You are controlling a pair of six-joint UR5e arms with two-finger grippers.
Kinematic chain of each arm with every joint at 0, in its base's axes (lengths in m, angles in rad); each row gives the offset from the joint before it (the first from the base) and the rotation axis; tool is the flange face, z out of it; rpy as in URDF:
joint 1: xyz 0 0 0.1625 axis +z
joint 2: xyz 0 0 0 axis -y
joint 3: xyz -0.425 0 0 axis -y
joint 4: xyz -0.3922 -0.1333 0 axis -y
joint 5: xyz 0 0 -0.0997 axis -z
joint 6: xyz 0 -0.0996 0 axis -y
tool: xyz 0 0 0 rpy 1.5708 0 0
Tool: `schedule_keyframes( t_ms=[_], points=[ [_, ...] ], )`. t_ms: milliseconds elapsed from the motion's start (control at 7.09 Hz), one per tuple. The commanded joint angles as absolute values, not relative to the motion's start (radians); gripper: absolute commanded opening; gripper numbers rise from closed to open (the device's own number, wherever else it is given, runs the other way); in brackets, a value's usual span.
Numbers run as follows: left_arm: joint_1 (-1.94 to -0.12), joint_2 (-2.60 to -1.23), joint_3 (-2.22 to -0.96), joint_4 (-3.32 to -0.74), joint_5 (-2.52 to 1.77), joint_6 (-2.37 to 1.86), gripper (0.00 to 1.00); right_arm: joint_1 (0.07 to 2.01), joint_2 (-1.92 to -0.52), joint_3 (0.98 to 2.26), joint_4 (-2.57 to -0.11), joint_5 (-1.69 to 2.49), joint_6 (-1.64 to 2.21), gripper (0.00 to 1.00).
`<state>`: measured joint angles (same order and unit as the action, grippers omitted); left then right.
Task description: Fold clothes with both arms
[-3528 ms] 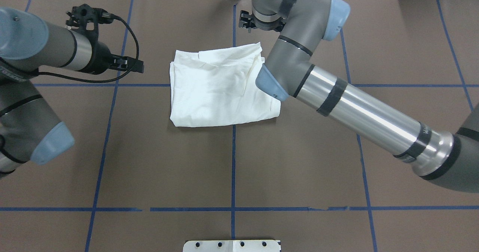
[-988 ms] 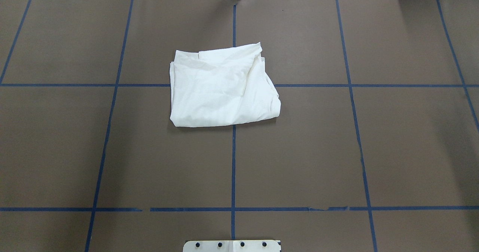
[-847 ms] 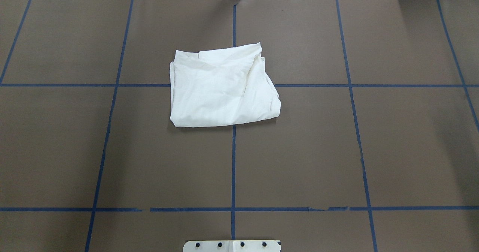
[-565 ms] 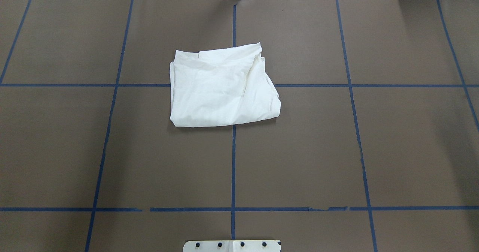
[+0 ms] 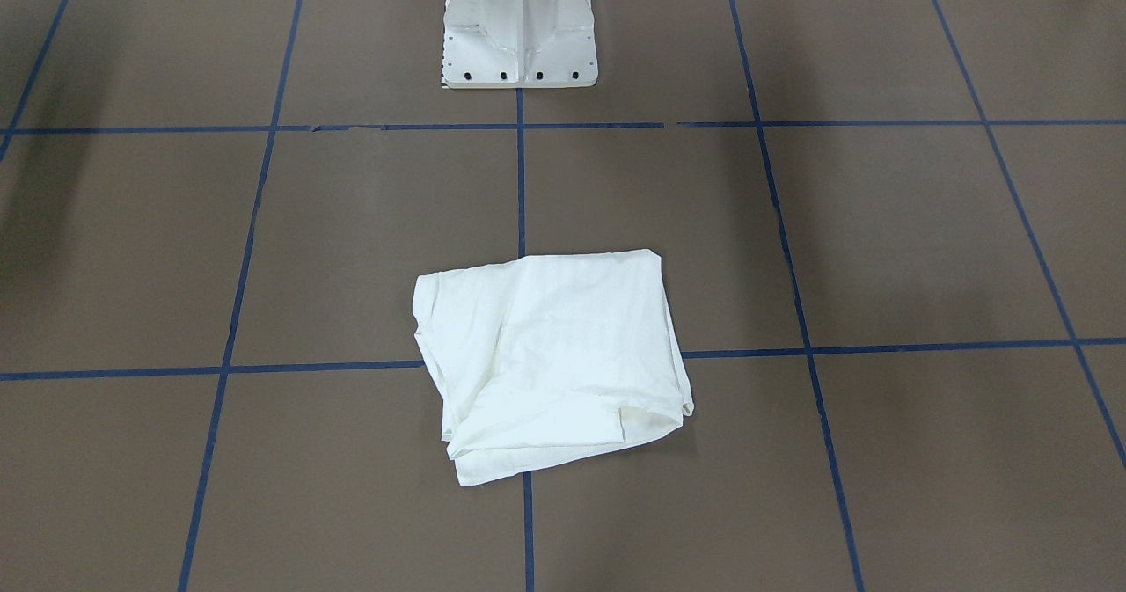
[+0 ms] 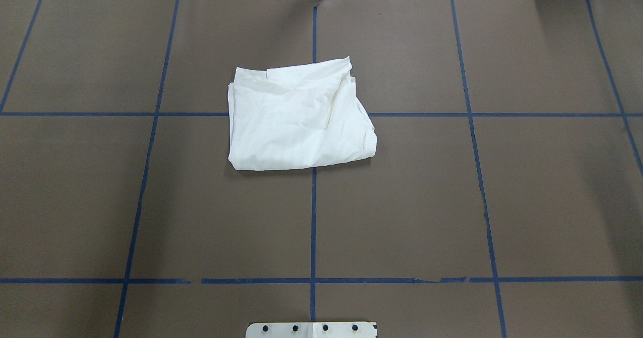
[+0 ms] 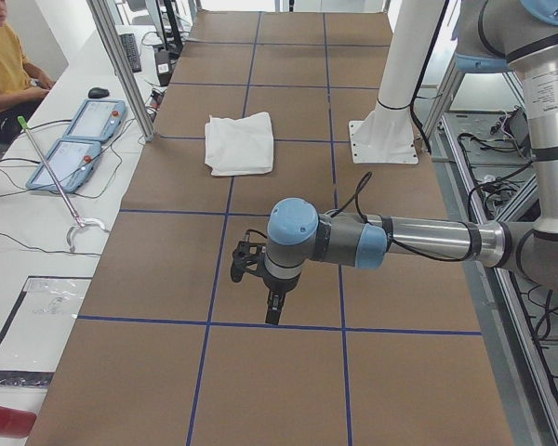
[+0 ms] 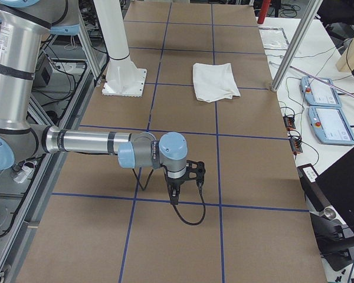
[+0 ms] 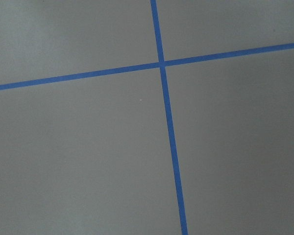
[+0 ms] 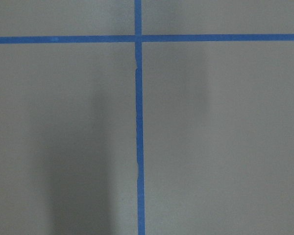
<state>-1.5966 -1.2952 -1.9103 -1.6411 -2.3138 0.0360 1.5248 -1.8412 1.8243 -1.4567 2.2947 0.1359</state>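
Note:
The white shirt (image 6: 296,122) lies folded into a rough rectangle on the brown table, a little beyond its centre. It also shows in the front view (image 5: 554,359), the left view (image 7: 240,142) and the right view (image 8: 214,81). No printed text shows on the shirt. No gripper touches it. My left gripper (image 7: 272,311) points down over bare table far toward the left end. My right gripper (image 8: 174,194) points down over bare table far toward the right end. Each shows only in a side view, so I cannot tell whether it is open or shut. Both wrist views show only table and blue tape.
The white pedestal base (image 5: 519,29) stands at the robot's side of the table. Blue tape lines (image 6: 313,217) grid the brown surface. Two teach pendants (image 7: 74,139) and a seated person (image 7: 5,65) are beyond the far edge. An aluminium post (image 7: 130,74) stands there.
3.5 s ago both arms were over the table beside the shirt. They have drawn out of the overhead view to the table's ends. The shirt has not moved.

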Motion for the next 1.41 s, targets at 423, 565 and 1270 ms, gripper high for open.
schedule_keyframes(
  t_ms=[423,565,1270],
  points=[
    [-1.592,-1.298,-1.908,-1.651,-2.321,0.040,1.00,1.514,-1.838,1.851,-1.494,2.287,0.144,1.00],
    [-1.592,-1.296,-1.908,-1.651,-2.321,0.038,1.00,1.514,-1.848,1.853,-1.493,2.286,0.138,1.00],
    [-1.592,-1.298,-1.910,-1.649,-2.321,0.038,1.00,1.514,-1.856,1.852,-1.479,2.290,0.140,1.00]
  ],
)
